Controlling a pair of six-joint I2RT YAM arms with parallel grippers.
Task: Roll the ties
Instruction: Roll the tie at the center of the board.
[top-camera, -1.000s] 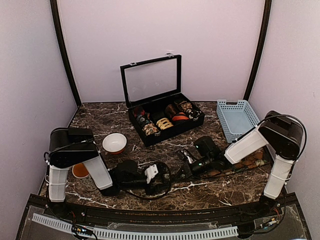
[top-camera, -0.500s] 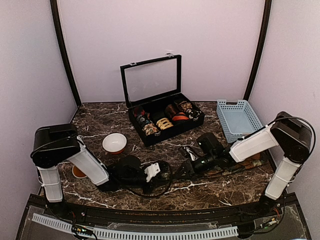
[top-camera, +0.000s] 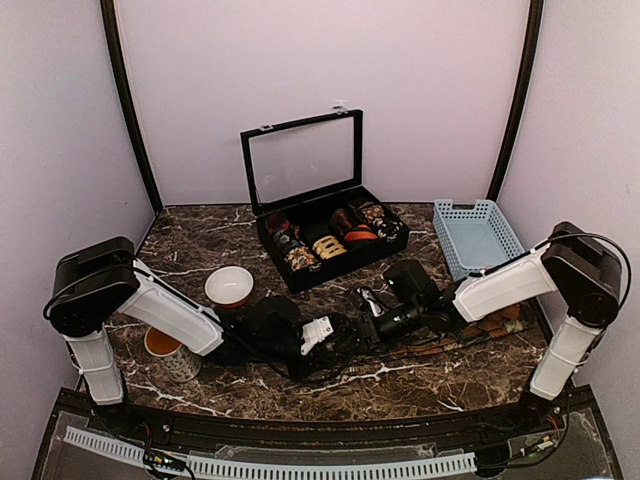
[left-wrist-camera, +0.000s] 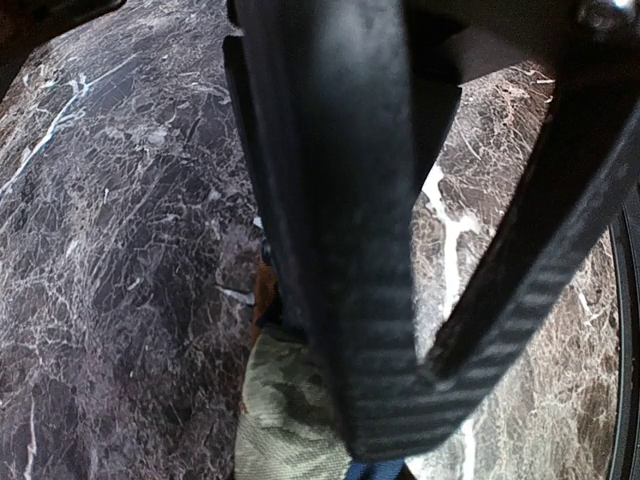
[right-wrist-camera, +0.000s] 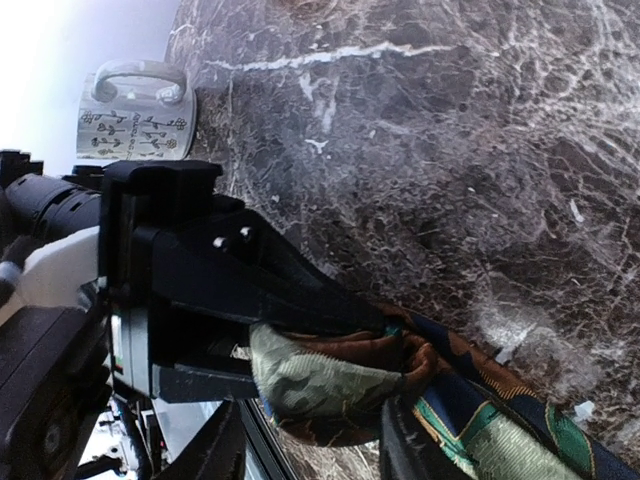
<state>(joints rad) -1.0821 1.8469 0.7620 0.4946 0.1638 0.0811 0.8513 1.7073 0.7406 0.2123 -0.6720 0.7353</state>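
Observation:
One tie (top-camera: 470, 335), brown, dark green and orange, lies stretched along the front right of the marble table. Its near end is folded into a small bundle (right-wrist-camera: 330, 380). My left gripper (top-camera: 345, 333) reaches in from the left and is shut on that bundle. The left wrist view shows pale green fabric (left-wrist-camera: 285, 410) pinched under the black fingers (left-wrist-camera: 340, 250). My right gripper (top-camera: 378, 318) sits just right of the bundle. Its fingertips (right-wrist-camera: 400, 445) stand apart on either side of the fold, so it is open.
A black display box (top-camera: 330, 265) with its clear lid raised holds several rolled ties at the back centre. A blue basket (top-camera: 478, 235) stands at the back right. A white bowl (top-camera: 229, 285) and a patterned mug (top-camera: 170, 355) sit at the front left.
My left gripper has shut on the tie's folded end. My right gripper has opened and let go of that end.

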